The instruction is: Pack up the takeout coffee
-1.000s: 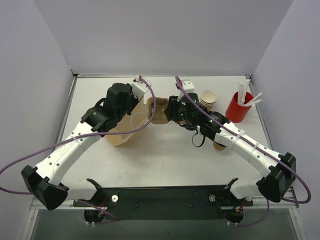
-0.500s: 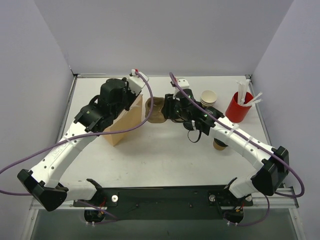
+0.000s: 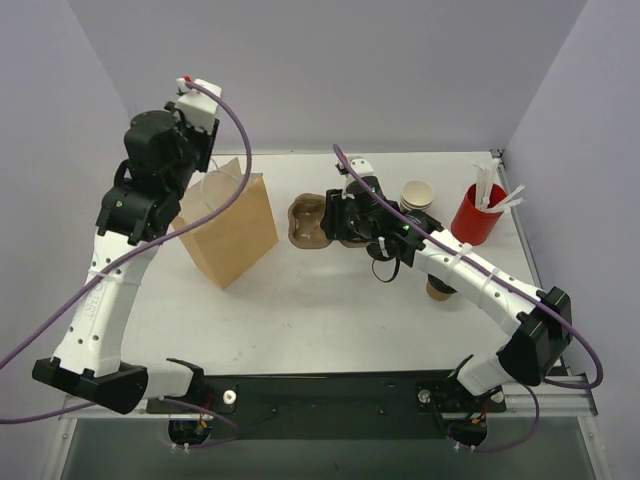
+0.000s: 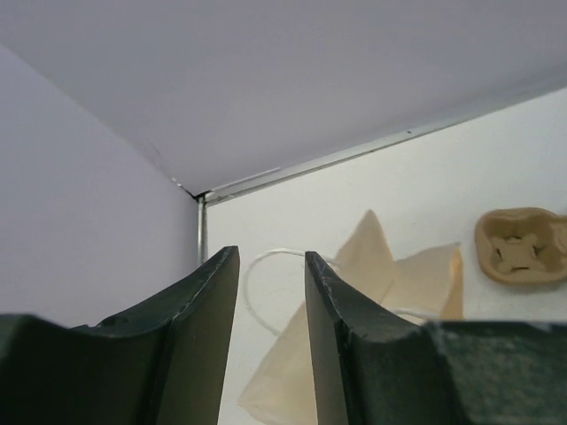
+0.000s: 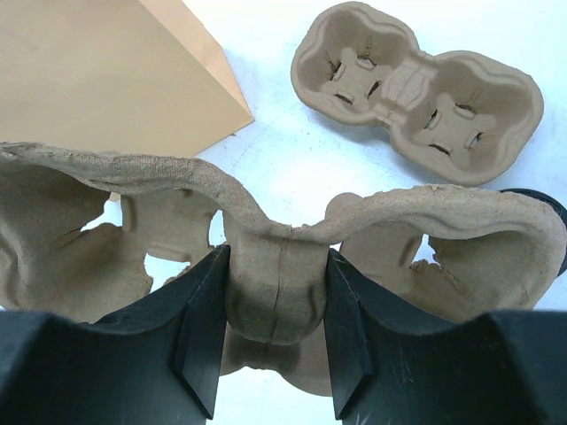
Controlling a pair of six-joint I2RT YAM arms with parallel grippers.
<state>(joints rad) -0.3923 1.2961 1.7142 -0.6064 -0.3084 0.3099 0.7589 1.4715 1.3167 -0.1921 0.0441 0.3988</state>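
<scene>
Kraft-tan paper cups with cream insides (image 3: pixel 417 194) stand stacked at the back right, and another tan cup (image 3: pixel 437 291) peeks out under my right forearm. My right gripper (image 3: pixel 340 218) (image 5: pixel 273 329) is shut on the middle ridge of a pulp cup carrier (image 5: pixel 275 274). A second carrier (image 5: pixel 416 93) lies on the table beyond it; a carrier also shows in the top view (image 3: pixel 306 222). The brown paper bag (image 3: pixel 232 232) stands upright to the left. My left gripper (image 3: pixel 195 165) (image 4: pixel 270 255) hangs high above the bag, jaws slightly apart and empty.
A red cup with white sticks (image 3: pixel 478 212) stands at the far right. A black round thing (image 3: pixel 392 275) lies partly under my right arm. The bag's white loop handle (image 4: pixel 257 292) sticks up below my left fingers. Grey walls close three sides.
My left arm has risen and swung back to the left. The bag has gone from leaning under it to standing upright alone. My right gripper moved slightly left with the carrier.
</scene>
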